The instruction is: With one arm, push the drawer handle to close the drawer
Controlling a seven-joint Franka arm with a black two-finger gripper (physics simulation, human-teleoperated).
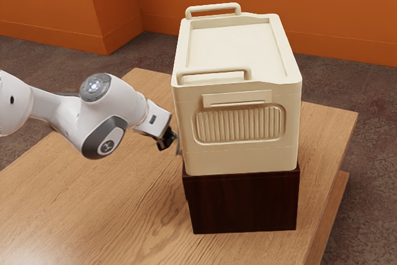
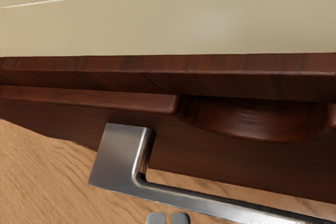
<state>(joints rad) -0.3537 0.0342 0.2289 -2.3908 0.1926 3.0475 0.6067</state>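
Handle — angular metal, drawer — dark wood

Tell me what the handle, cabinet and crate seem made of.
Handle: satin metal, most likely; grey with bright glints along its edges.
Cabinet: dark reddish wood or veneer, lightly glossy, with streaky grain.
Crate: probably smooth cream plastic, given its rounded corners and moulded ribs, though painted metal is possible.

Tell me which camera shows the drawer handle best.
The wrist view: it catches the handle close up, with its metal corner and long bar easy to make out. The exterior view shows a thin grey sliver beside the claw, probably the handle, without clear shape.
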